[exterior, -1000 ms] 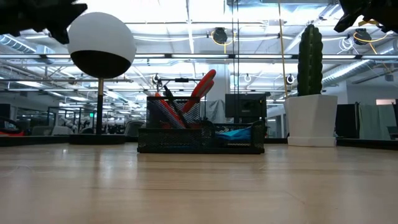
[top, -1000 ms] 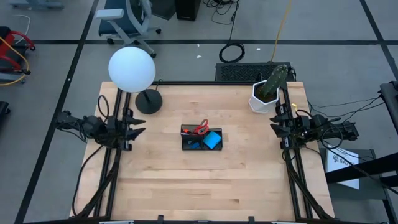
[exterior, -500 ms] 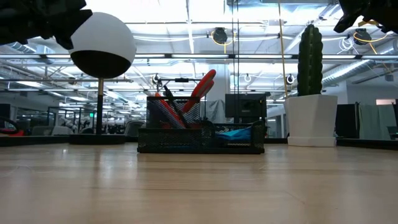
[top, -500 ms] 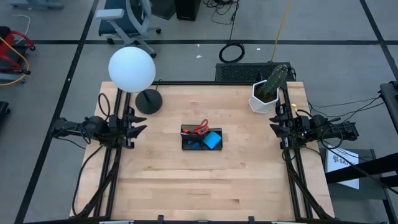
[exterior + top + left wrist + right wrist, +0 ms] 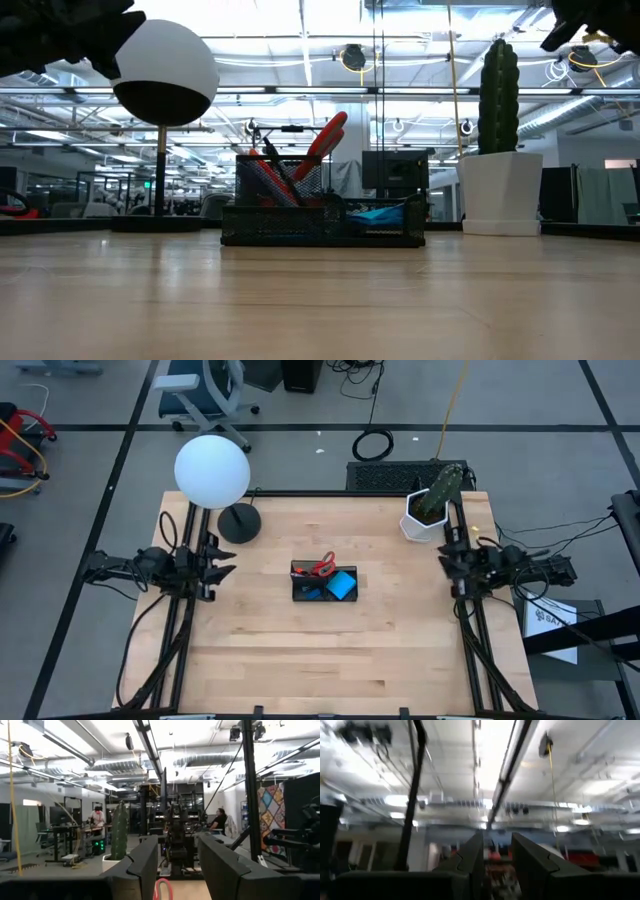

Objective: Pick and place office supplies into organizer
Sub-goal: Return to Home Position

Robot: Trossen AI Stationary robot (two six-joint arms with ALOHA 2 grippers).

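The black organizer [image 5: 324,582] stands at the middle of the table. In it are red-handled scissors [image 5: 323,567], a blue note pad [image 5: 343,585] and pens [image 5: 270,175]. The scissors' handles [image 5: 325,137] stick up out of its taller compartment. My left gripper [image 5: 225,567] waits open at the table's left edge, raised and pointing toward the organizer. My right gripper [image 5: 440,563] waits open at the right edge, also raised. Both wrist views show a bare gap between the fingers, for the left gripper [image 5: 177,845] and for the right gripper [image 5: 497,842].
A white globe lamp [image 5: 212,470] on a round black base [image 5: 239,522] stands at the far left. A cactus in a white pot [image 5: 430,505] stands at the far right, close to my right arm. The near half of the wooden table [image 5: 330,660] holds nothing.
My left arm has barely moved at the table's left edge; its gripper stays open where it was. The organizer and its contents have not moved.
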